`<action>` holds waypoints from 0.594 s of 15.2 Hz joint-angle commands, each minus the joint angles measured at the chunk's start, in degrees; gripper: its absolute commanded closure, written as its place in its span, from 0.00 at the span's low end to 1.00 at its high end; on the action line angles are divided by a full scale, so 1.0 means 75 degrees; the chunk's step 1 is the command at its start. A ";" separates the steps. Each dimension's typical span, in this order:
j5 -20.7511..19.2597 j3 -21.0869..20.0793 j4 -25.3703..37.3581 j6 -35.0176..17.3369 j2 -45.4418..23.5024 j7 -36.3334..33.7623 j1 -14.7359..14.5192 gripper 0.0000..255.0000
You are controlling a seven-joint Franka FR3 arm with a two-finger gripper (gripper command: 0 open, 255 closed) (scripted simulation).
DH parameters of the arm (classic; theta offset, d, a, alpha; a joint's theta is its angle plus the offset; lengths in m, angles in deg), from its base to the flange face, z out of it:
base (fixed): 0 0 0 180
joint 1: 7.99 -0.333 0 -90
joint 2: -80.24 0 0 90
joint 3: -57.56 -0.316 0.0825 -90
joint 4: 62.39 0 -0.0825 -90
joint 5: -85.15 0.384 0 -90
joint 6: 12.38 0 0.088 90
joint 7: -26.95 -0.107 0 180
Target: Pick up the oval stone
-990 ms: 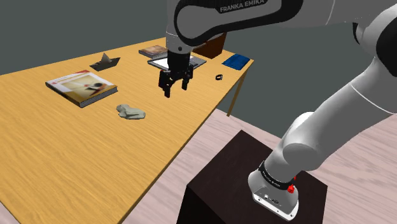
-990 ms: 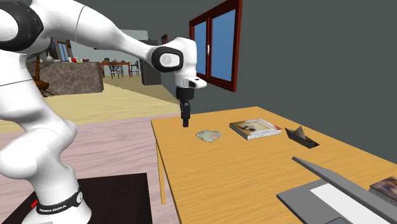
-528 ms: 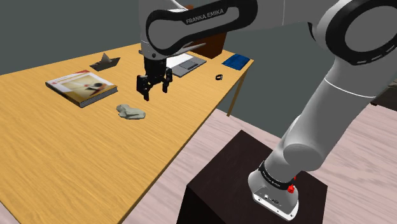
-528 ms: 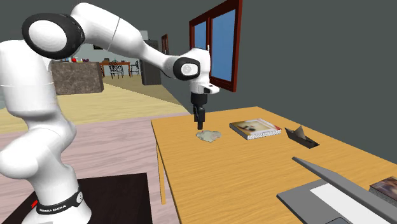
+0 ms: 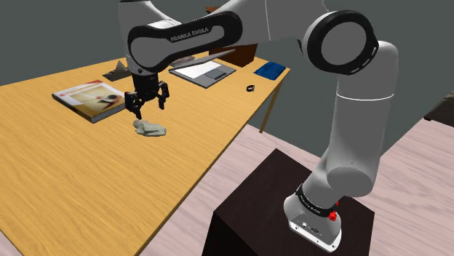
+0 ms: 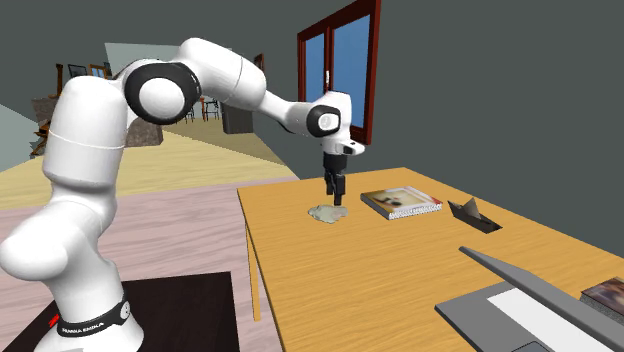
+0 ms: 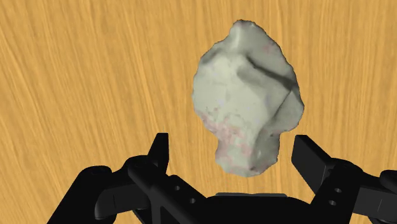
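Jaws hang released, spread wide over the pale grey-green oval stone [image 7: 245, 95], lumpy, dark-creased, pink-flecked at one end.

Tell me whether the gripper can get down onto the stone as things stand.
Probably yes. The gripper hangs open just above the stone, which lies flat on the table; the fingers stand apart either side, with nothing between.

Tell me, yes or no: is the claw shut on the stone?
No: in the wrist view the claw has its fingers spread wide apart, and neither one touches the stone.
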 commanded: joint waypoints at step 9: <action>-0.0487 0.0164 0.1217 -0.0209 -0.1473 -0.0295 -0.0446 0.00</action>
